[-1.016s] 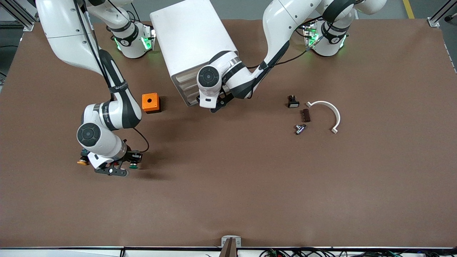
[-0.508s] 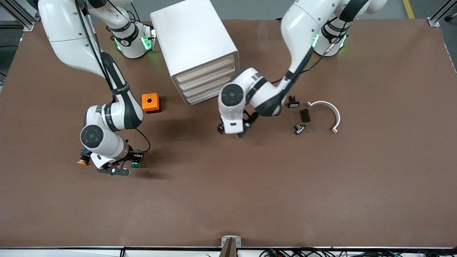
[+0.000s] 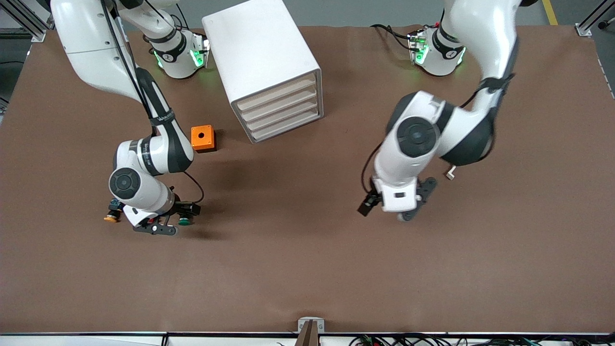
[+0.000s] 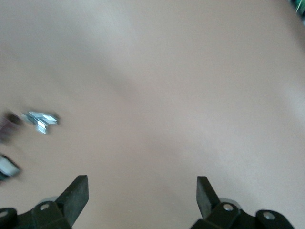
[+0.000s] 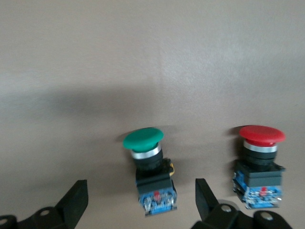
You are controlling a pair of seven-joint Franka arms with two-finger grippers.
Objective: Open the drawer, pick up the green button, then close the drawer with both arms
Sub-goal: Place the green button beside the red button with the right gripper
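The right pincer (image 5: 141, 200) is spread wide around the green button (image 5: 148, 174). The left pincer (image 3: 391, 210) hangs spread over the counter (image 3: 307, 269).

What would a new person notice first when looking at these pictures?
First, the white cabinet between the two arm bases, with all four drawers shut. Next, the right gripper, its fingers open, low over the green button lying on the table at the right arm's end, with a red button beside it. The left gripper hangs open over bare table.
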